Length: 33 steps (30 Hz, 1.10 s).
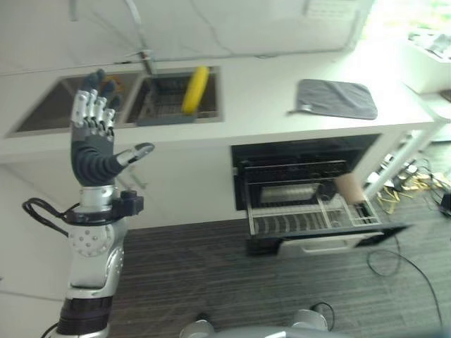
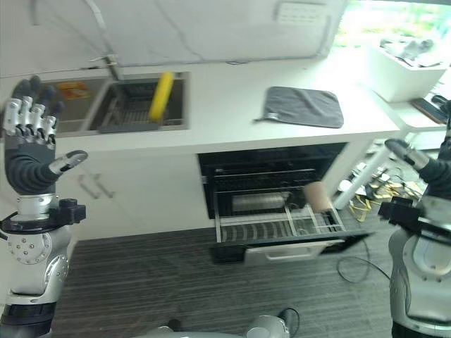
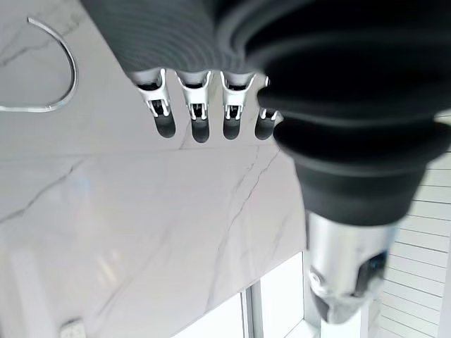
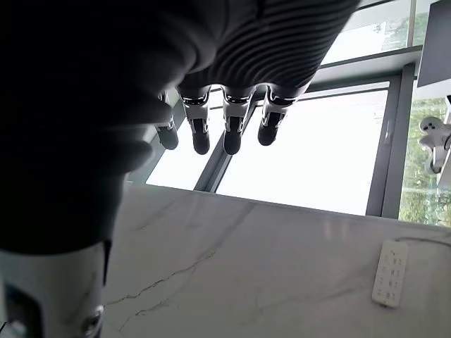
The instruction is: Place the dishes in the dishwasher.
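Left eye view. The left hand [image 1: 95, 134] is raised upright at the scene's left, fingers straight and spread, thumb out to the right, holding nothing. A yellow dish [image 1: 195, 89] stands on edge in the rack [image 1: 169, 113] inside the right basin of the sink [image 1: 42, 105], its long axis running near to far. It lies far and to the right of the left hand, well apart from the fingers. A grey cloth [image 1: 337, 98] lies flat on the counter [image 1: 261, 84] to the right. Below it the dishwasher [image 1: 310, 204] stands open, its lower basket [image 1: 310, 218] pulled out toward the near side, with a tan cup [image 1: 349, 189] at its right end.

Right eye view. The right hand [image 2: 416, 160] shows at the scene's right edge, level with the dishwasher; its thumb points left. It is well apart from the dish and much farther from it than the left hand.

Left wrist view. The fingers [image 3: 201, 123] are straight and apart, with nothing between them and the marble wall beyond.

Right wrist view. The fingers [image 4: 232, 130] are straight, side by side, empty, against a window.

Judgement: the left hand is the nearer to the dish; the coming reach would go far and right, over the sink edge.
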Available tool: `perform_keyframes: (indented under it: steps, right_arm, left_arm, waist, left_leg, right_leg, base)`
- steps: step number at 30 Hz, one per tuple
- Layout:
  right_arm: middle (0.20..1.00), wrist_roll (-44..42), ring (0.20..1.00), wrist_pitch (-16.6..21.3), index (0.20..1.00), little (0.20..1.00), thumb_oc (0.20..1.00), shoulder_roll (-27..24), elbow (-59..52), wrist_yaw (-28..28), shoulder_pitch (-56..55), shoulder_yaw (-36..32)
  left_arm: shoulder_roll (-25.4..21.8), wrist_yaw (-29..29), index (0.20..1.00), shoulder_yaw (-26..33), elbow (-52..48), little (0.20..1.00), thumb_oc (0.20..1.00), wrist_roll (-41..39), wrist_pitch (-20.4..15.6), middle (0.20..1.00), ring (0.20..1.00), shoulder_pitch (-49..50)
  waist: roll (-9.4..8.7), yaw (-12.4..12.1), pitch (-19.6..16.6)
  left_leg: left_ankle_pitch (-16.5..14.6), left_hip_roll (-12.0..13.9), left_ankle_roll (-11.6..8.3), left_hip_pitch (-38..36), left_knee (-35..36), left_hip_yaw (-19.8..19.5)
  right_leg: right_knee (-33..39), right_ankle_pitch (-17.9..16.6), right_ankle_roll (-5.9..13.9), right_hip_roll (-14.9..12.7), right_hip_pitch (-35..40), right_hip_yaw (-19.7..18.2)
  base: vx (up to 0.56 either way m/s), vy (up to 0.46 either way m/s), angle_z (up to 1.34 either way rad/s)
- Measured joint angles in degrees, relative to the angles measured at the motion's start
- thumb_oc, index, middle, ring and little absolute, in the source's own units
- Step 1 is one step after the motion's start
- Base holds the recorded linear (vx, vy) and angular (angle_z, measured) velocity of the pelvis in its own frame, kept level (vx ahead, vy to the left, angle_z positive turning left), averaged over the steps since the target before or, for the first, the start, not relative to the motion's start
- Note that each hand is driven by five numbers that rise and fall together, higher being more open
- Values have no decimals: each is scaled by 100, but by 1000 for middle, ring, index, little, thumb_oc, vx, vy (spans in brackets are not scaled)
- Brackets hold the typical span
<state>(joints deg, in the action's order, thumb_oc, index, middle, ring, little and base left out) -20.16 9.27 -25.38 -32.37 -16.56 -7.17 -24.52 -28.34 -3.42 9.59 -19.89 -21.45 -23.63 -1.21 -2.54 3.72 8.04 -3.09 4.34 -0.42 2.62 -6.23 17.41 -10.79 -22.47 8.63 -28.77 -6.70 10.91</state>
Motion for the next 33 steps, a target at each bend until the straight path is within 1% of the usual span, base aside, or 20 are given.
perform_keyframes:
  steps: [1, 2, 3, 4, 5, 6, 7, 10, 11, 13, 17, 20, 21, 23, 25, 27, 28, 29, 31, 33]
  right_arm:
    - [1000, 1, 1000, -34, 1000, 1000, 1000, 121, 38, -13, 55, 110]
    - [1000, 22, 1000, -66, 1000, 1000, 1000, 83, 34, 5, 323, 295]
    - [1000, 66, 1000, -65, 1000, 1000, 1000, 24, 69, 7, 494, 366]
    - [1000, 106, 1000, -63, 1000, 1000, 1000, -25, 85, 2, 508, 363]
    - [1000, 112, 1000, -16, 1000, 1000, 1000, -129, 79, 0, 404, 333]
    - [1000, 110, 1000, 9, 1000, 1000, 1000, -240, 75, -9, 234, 288]
    - [1000, 106, 1000, 14, 1000, 1000, 1000, -385, 75, -10, 174, 255]
    - [1000, 90, 1000, 68, 1000, 1000, 1000, -594, 82, -36, 175, 89]
    - [1000, 67, 1000, 88, 1000, 1000, 1000, -600, 84, -38, 182, 101]
    - [1000, -33, 1000, 114, 1000, 1000, 1000, -619, 109, -74, 210, 153]
    - [1000, -19, 1000, 130, 1000, 1000, 1000, -633, 413, -179, 465, 652]
    - [1000, -19, 1000, 116, 1000, 1000, 1000, -705, 503, -140, 463, 618]
    - [1000, -22, 1000, 94, 1000, 1000, 1000, -711, 512, -129, 473, 603]
    - [1000, -28, 1000, -55, 1000, 1000, 1000, -759, 517, -19, 478, 585]
    - [1000, -100, 1000, -144, 1000, 1000, 1000, -811, 512, 49, 481, 584]
    - [1000, -150, 1000, -220, 1000, 1000, 1000, -796, 538, 275, 501, 594]
    - [1000, -252, 1000, -248, 1000, 1000, 1000, -818, 548, 499, 528, 590]
    - [1000, -264, 1000, -249, 1000, 1000, 1000, -829, 547, 644, 528, 586]
    - [1000, -363, 1000, -282, 1000, 1000, 1000, -850, 545, 880, 524, 571]
    - [1000, -363, 1000, -271, 1000, 1000, 1000, -958, 540, 985, 530, 547]
  left_arm:
    - [-30, 14, 1000, -30, 2, 1000, 1000, -3, 47, 1000, 1000, 3]
    - [-183, 36, 1000, -51, -27, 1000, 1000, 8, 107, 1000, 1000, 13]
    - [-189, 35, 1000, -80, -26, 1000, 1000, 6, 186, 1000, 1000, 5]
    - [-192, 39, 1000, -100, -28, 1000, 1000, 0, 244, 1000, 1000, -12]
    - [-115, 60, 1000, -108, -14, 1000, 1000, -51, 302, 1000, 1000, -99]
    - [-67, 83, 1000, -111, -17, 1000, 1000, -114, 336, 1000, 1000, -187]
    - [-78, 88, 1000, -81, -18, 1000, 1000, -115, 337, 1000, 1000, -198]
    - [-72, 105, 1000, -272, -48, 1000, 1000, -110, 349, 1000, 1000, -142]
    - [-78, 108, 1000, -296, -49, 1000, 1000, -105, 357, 1000, 1000, -140]
    - [-130, 70, 1000, -295, -64, 1000, 1000, -99, 361, 1000, 1000, -130]
    - [-231, -169, 1000, -290, -163, 1000, 1000, -91, 389, 1000, 1000, -158]
    - [-186, -212, 1000, -272, -162, 1000, 1000, -101, 389, 1000, 1000, -56]
    - [-103, -210, 1000, -273, -161, 1000, 1000, -91, 388, 1000, 1000, -51]
    - [-69, -189, 1000, -266, -162, 1000, 1000, -88, 379, 1000, 1000, -7]
    - [-73, -88, 1000, -268, -168, 1000, 1000, -87, 370, 1000, 1000, 88]
    - [-72, -109, 1000, -271, -170, 1000, 1000, -94, 346, 1000, 1000, 109]
    - [-68, -147, 1000, -273, -174, 1000, 1000, -93, 337, 1000, 1000, 124]
    - [-67, -160, 1000, -282, -175, 1000, 1000, -92, 336, 1000, 1000, 115]
    - [-44, -147, 1000, -311, -117, 1000, 1000, -89, 331, 1000, 1000, 114]
    - [-26, -136, 1000, -449, -7, 1000, 1000, -86, 285, 1000, 1000, 112]
  waist:
    - [-64, -5, -43]
    - [-65, -79, -47]
    - [44, -71, -16]
    - [124, -27, 25]
    - [194, 33, 68]
    - [213, 134, 82]
    - [141, 161, 62]
    - [47, 174, 13]
    - [36, 153, 6]
    - [116, 125, 11]
    - [290, 130, -19]
    - [483, 122, -50]
    - [506, 105, -48]
    - [401, 43, 3]
    - [367, 108, 23]
    - [342, 135, 35]
    - [338, 90, 40]
    - [341, 114, 39]
    - [349, 287, 46]
    - [361, 361, 40]
  left_leg:
    - [93, -131, 210, -56, 180, 96]
    - [237, -210, 289, -75, 424, 285]
    - [290, -158, 383, -87, 529, 349]
    - [339, -126, 456, -129, 630, 318]
    - [410, -94, 499, -201, 799, 229]
    - [492, -85, 483, -255, 911, 158]
    - [488, -167, 478, -300, 928, 192]
    - [473, -420, 459, -281, 940, 184]
    - [469, -500, 451, -278, 923, 181]
    - [465, -456, 393, -278, 904, 176]
    - [595, -253, 210, -278, 907, 213]
    - [685, -158, 70, -273, 885, 228]
    - [688, -119, 20, -182, 724, 214]
    - [520, 6, -174, 4, 261, 239]
    - [502, 621, -232, 13, 330, 528]
    - [714, 966, -563, -219, 802, 152]
    - [807, 1167, -708, -375, 960, -229]
    - [848, 1343, -771, -389, 989, -402]
    - [890, 1651, -834, -340, 1009, -222]
    - [895, 1871, -839, -122, 934, 198]
  right_leg:
    - [57, -181, -215, 37, -75, 274]
    - [252, -420, -499, 175, -129, 667]
    - [87, 36, -151, 468, -127, 882]
    - [-128, 743, -2, 845, -61, 954]
    - [-456, 1563, 90, 1318, 8, 834]
    - [-582, 2032, -38, 1768, 121, 840]
    - [-535, 2287, -137, 2069, 171, 869]
    - [-98, 2602, -307, 2435, 291, 692]
    - [297, 2583, -349, 2488, 478, 665]
    - [798, 2397, -388, 2577, 725, 692]
    - [1318, 2160, -538, 2867, 944, 633]
    - [1503, 2127, -668, 2983, 1053, 691]
    - [1463, 2147, -754, 2998, 1052, 705]
    - [1401, 2131, -923, 2931, 1059, 712]
    - [1420, 2146, -1018, 2930, 1090, 788]
    - [1457, 2150, -930, 2948, 1137, 585]
    - [1454, 2204, -766, 2946, 1134, 331]
    - [1447, 2178, -732, 2924, 1135, 213]
    - [1524, 2104, -756, 2849, 1289, 162]
    - [1583, 2116, -587, 2632, 1401, 237]
  base:
    - [-22, 359, -33]
    - [13, 329, -57]
    - [-1, 305, -58]
    - [-20, 234, -24]
    - [-24, 131, 22]
    - [-19, 87, 21]
    - [-29, 40, 24]
    - [-50, -62, 8]
    - [-74, -134, 8]
    - [-88, -154, -1]
    - [-96, -281, -10]
    - [-93, -230, 6]
    - [-69, -143, 7]
    - [-42, -37, -1]
    - [76, 81, 11]
    - [185, 164, -29]
    - [201, 190, -80]
    - [191, 209, -83]
    - [213, 284, -32]
    - [296, 432, 15]
